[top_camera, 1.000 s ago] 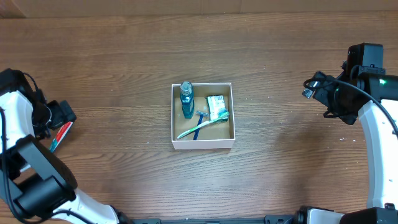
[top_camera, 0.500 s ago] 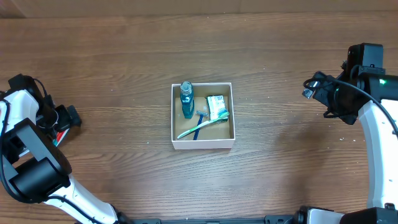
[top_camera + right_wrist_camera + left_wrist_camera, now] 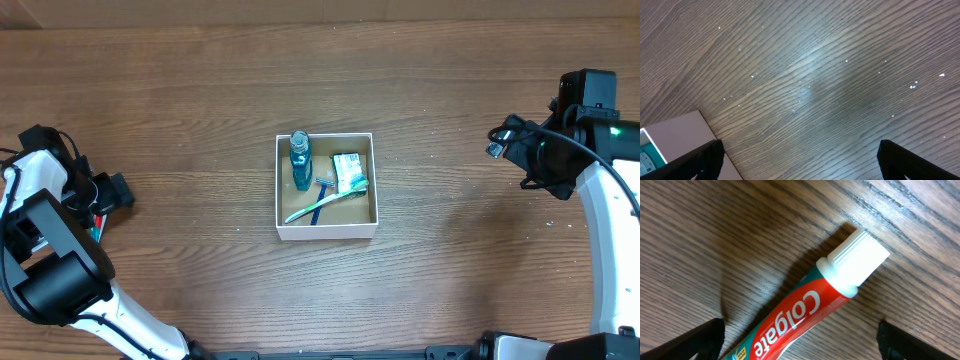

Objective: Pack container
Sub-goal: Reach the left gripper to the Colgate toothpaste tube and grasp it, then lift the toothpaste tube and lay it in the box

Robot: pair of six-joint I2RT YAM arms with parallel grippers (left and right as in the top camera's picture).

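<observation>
The container (image 3: 327, 231) is a shallow white-walled box with a brown floor at the table's middle. It holds a blue bottle (image 3: 300, 160), a toothbrush (image 3: 322, 205), a razor (image 3: 322, 188) and a green-white packet (image 3: 348, 171). A red Colgate toothpaste tube (image 3: 790, 317) with a white cap (image 3: 859, 255) lies on the wood at the far left. My left gripper (image 3: 100, 203) is open just above it, with a finger on each side of the tube in the left wrist view (image 3: 800, 350). My right gripper (image 3: 505, 140) is open and empty, right of the container.
The table is dark brown wood. In the right wrist view a corner of the container's white wall (image 3: 675, 137) shows at the lower left, with bare wood under the open gripper (image 3: 800, 165).
My left arm has shifted and brought its gripper over the toothpaste, which now shows less from overhead. The right arm and the container's contents have not moved.
</observation>
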